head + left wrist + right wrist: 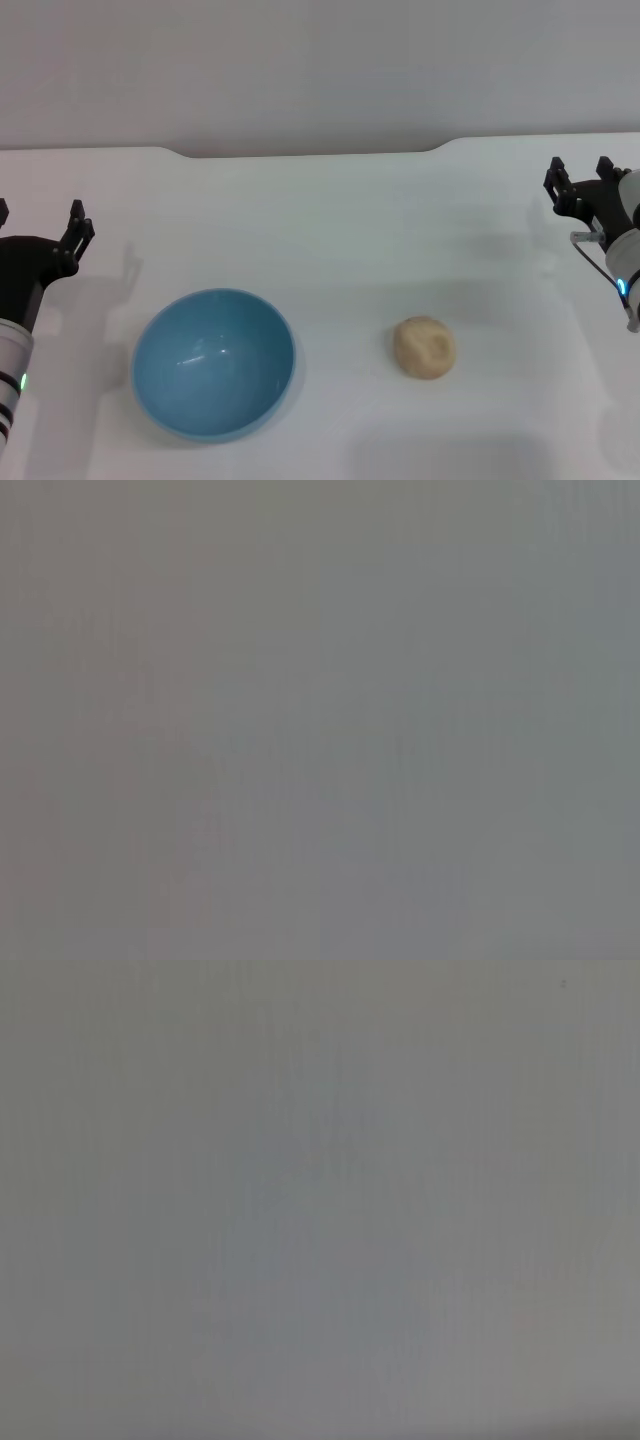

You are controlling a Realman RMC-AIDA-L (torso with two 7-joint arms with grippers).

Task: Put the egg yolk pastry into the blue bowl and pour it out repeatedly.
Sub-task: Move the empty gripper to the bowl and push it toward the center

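left gripper (38, 222) sits at the head view's left edge, well left of the blue bowl (213, 362) and a bit farther back, fingers spread apart, nothing between them. right gripper (581, 178) at the right edge, well right of the bowl and farther back, fingers also spread, empty. neither touches anything

bowl stands upright on the white table (330, 220), opening up, nothing inside it; glossy inner wall shows only reflections. egg yolk pastry (424, 347) lies on the table right of the bowl, clear gap between them, roughly level with the bowl's middle. pastry surface has a shallow dent on its upper side. it's closer to the bowl than to the right gripper, which is up and to the right of it

both wrist views show only a flat grey field, nothing to tell from them. grey wall runs behind the table's far edge
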